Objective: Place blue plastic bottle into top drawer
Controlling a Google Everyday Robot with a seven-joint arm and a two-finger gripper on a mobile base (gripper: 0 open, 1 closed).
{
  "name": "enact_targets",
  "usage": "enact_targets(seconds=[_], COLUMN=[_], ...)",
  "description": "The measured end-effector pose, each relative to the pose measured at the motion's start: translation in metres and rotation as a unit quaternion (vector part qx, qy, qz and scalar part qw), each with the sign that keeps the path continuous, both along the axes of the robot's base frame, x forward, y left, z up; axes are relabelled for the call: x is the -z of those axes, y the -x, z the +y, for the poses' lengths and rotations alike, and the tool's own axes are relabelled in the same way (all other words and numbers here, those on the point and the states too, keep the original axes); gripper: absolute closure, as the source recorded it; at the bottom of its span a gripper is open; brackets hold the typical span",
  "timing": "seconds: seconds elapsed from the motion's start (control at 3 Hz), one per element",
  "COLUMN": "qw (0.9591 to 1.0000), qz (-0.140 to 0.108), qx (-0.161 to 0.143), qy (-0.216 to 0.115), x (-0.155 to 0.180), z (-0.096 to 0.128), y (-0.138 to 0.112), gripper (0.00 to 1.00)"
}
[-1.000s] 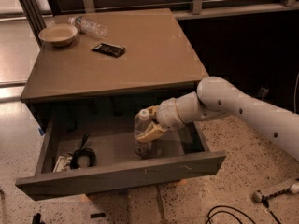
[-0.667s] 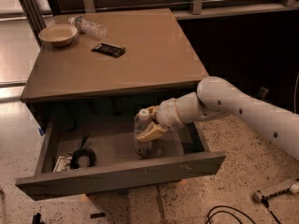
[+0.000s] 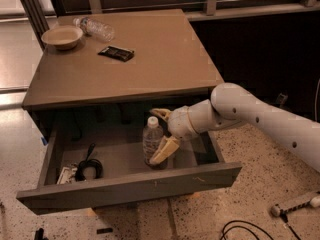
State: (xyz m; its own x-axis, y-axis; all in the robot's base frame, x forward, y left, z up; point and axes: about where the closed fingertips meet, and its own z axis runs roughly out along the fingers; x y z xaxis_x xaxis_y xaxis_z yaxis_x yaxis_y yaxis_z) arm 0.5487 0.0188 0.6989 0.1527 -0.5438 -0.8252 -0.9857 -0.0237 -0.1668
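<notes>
Your gripper (image 3: pixel 155 135) is down inside the open drawer (image 3: pixel 130 186), with its fingers spread. One finger sits up behind the cap and the other lies low across the near side of the bottle (image 3: pixel 149 143). The bottle stands upright between them, and its base looks to be resting on the drawer floor. You cannot tell whether the low finger is touching the plastic or only passing in front of it. By that reading the placing is nearly done. What is left is to get the gripper clear without tipping the bottle, and to close the drawer if that is wanted.

Watch your edges. The front lip of the table (image 3: pixel 125 96) hangs just above the upper finger, so going straight up is tight. The drawer's front panel runs just below the low finger on the near side, and the drawer's side wall is close by on the arm's side. The open room is back along the arm and upward on a slant through the gap between lip and panel. A black cable (image 3: pixel 88 168) lies on the far side of the bottle from the gripper, well apart, so it should not trouble you.
</notes>
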Motion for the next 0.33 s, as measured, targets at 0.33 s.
enact_targets(seconds=[0.33], qw=[1.0000], qz=[0.000], qx=[0.000], qy=[0.000], x=[0.0000], z=[0.0000], y=[0.0000], gripper=[0.00])
